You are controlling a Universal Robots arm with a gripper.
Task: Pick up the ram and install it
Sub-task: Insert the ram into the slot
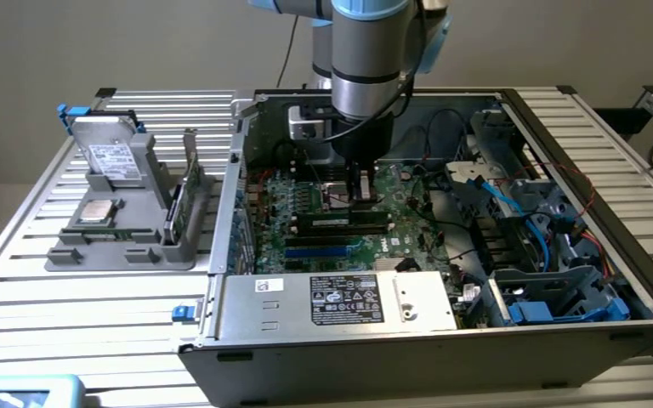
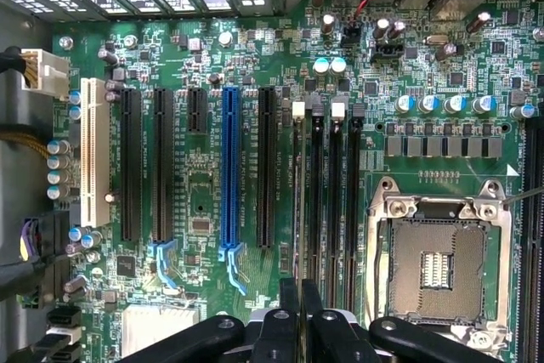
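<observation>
My gripper (image 1: 360, 197) reaches down into the open computer case (image 1: 227, 212), right over the motherboard's (image 2: 195, 201) memory slots. In the wrist view its two black fingers (image 2: 289, 316) stand almost together around a thin edge. That edge is the ram (image 2: 299, 210), seen end-on as a narrow green line. It runs along the memory slot (image 2: 316, 201) nearest the expansion slots. I cannot tell whether it sits fully in the slot.
The empty processor socket (image 2: 438, 269) lies beside the memory slots, and a blue expansion slot (image 2: 229, 167) is on the other side. A grey holder (image 1: 122, 246) at the exterior view's left carries a drive (image 1: 111, 157), a silver chip (image 1: 98, 211) and an upright green card (image 1: 190, 191). Cables (image 1: 508, 212) crowd the case's right side.
</observation>
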